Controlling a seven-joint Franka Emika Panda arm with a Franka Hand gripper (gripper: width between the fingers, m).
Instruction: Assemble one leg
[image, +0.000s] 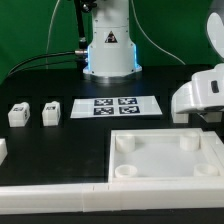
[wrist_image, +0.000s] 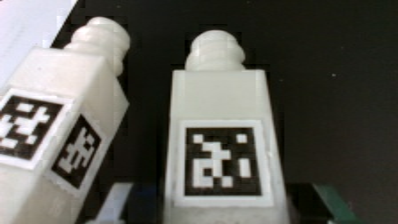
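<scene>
In the wrist view two white legs lie side by side on the black table, each with a black-and-white tag and a rounded peg end. One leg (wrist_image: 222, 120) lies between my fingers, the other (wrist_image: 63, 110) beside it, tilted. My gripper (wrist_image: 228, 207) is closed on the middle leg; its fingers (wrist_image: 134, 203) stand either side of it. In the exterior view the gripper (image: 203, 112) is low at the right and hides these legs. Two more legs (image: 18, 115) (image: 51, 112) stand at the exterior view's left.
The marker board (image: 120, 106) lies mid-table before the robot base (image: 108, 50). The large white tray (image: 135, 175) with round corner sockets sits at the front right. A white strip (image: 60, 200) runs along the front edge.
</scene>
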